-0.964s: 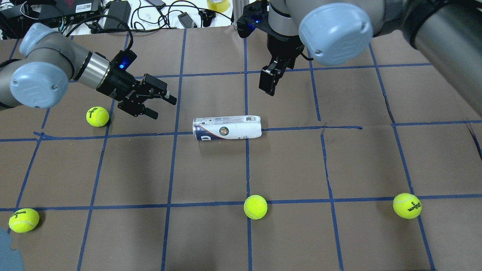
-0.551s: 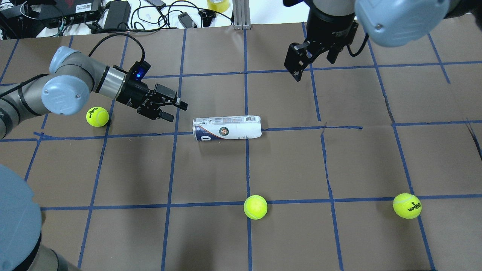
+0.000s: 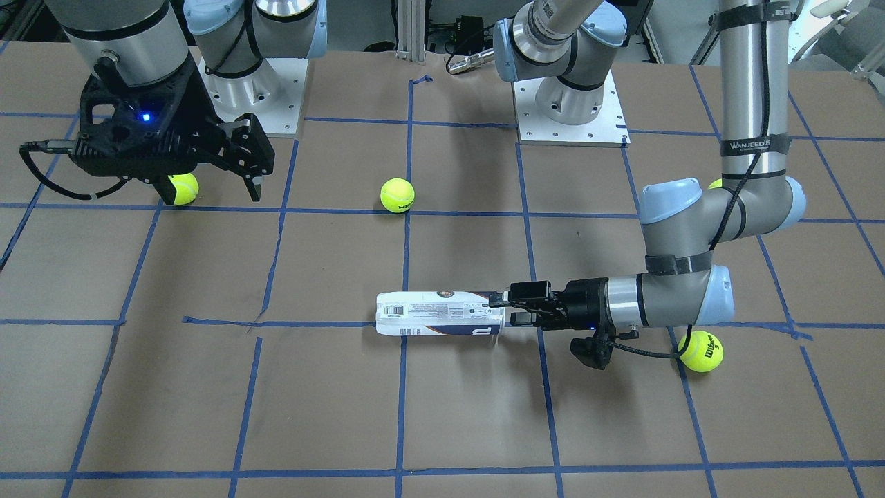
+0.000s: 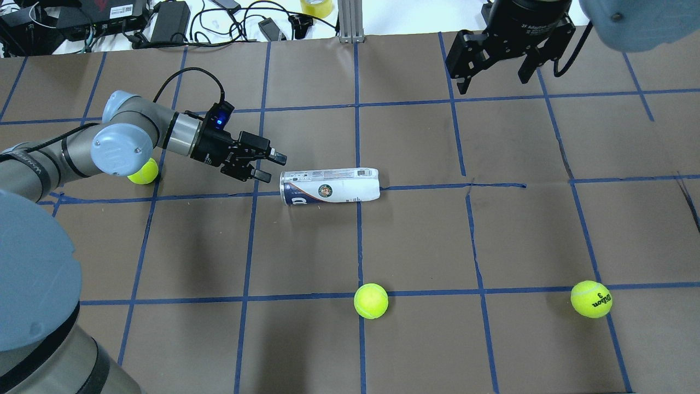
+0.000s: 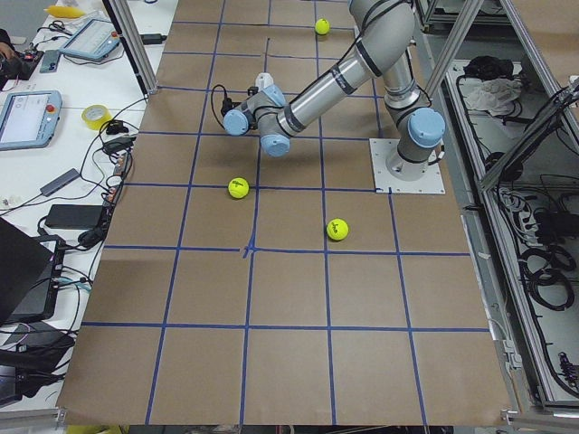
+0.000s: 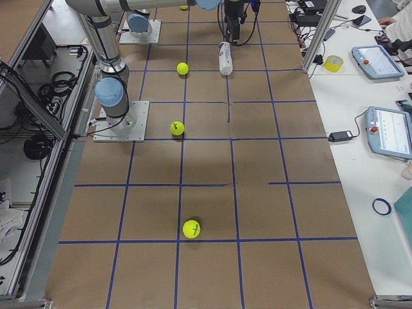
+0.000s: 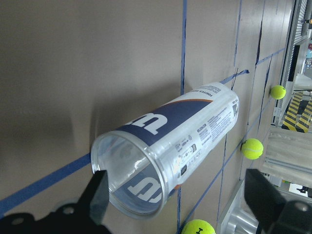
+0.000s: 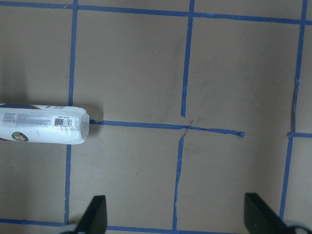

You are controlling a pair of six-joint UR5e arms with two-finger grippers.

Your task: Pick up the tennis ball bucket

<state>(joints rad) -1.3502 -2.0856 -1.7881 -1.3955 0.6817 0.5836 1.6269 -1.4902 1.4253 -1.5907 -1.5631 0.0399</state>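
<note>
One slim clear plastic tennis-ball can point(image 4: 330, 186) with a white and navy label lay on its side mid-table point(image 4: 415, 241). At its 9 o'clock, just beside its end, the left gripper point(image 4: 273, 167) stood spread, empty. Toward 1 o'clock, well apart, the right gripper point(image 4: 494, 76) hung spread wide, holding nothing.

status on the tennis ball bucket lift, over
Left tool open, lined up at open end of tennis ball bucket. Bucket on its side, ungripped. Right tool open, far off.
</note>
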